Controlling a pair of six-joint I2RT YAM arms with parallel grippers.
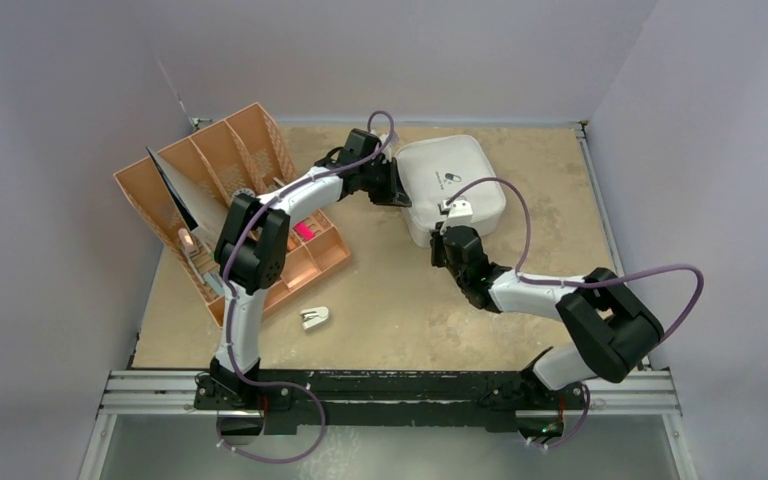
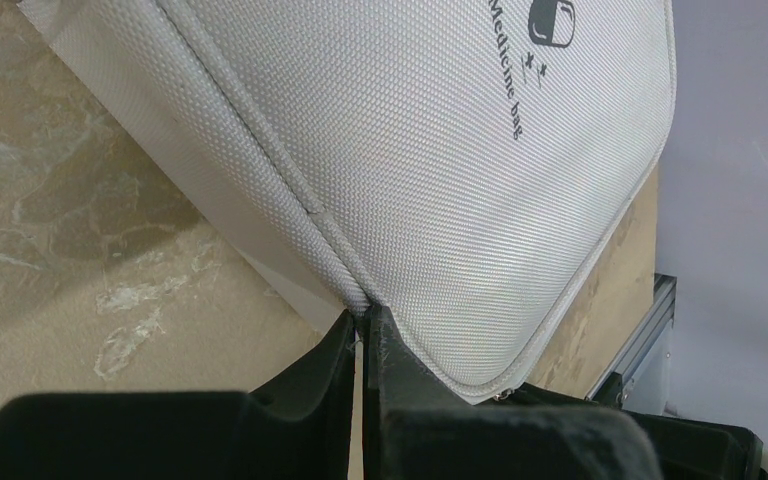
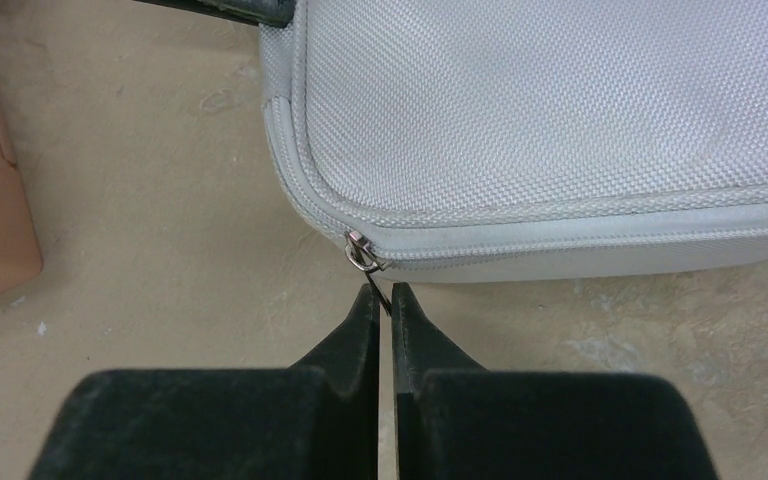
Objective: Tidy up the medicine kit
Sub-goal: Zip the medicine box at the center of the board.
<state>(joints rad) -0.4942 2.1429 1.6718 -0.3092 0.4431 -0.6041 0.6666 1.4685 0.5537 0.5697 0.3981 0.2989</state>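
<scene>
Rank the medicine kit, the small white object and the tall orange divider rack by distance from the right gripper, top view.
1. medicine kit, touching the right gripper, just beyond it.
2. small white object, to the near left.
3. tall orange divider rack, far left.

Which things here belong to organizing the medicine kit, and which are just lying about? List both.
Job: medicine kit, its zipper pull, left gripper pinching its seam, right gripper on the pull.
Lying about: tan-orange organizer tray, small white object.
</scene>
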